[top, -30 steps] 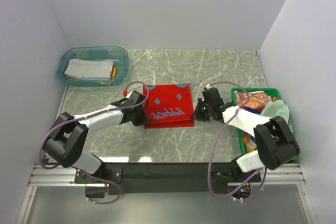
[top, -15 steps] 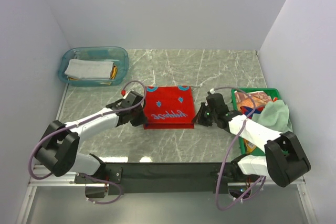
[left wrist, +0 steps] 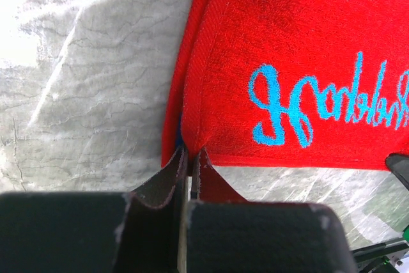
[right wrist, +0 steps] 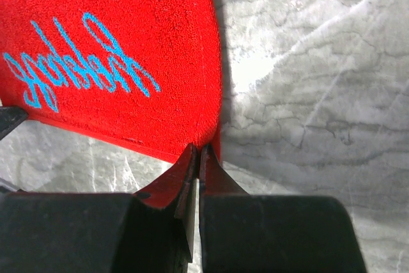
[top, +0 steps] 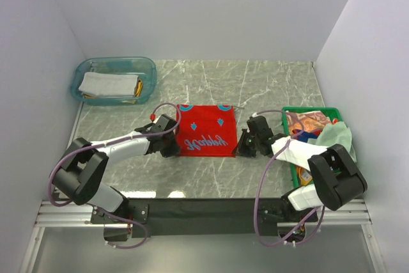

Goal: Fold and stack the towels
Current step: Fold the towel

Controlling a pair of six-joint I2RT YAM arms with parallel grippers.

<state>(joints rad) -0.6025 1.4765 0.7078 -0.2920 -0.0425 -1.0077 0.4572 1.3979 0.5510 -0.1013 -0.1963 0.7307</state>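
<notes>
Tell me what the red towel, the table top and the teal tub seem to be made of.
The red towel: terry cloth, matte; looped pile and a woven hem show in the wrist views. The table top: looks like grey marble or a marble-print laminate, slightly glossy, with white veins. The teal tub: clear tinted plastic, since its contents show through the wall.

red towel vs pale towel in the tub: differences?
The red towel lies on the table, blue script showing; the pale towel sits in the teal tub, plain. The red towel is pinched at its near corners by the left tool and right tool; the pale towel is untouched. Both lie flat.
</notes>
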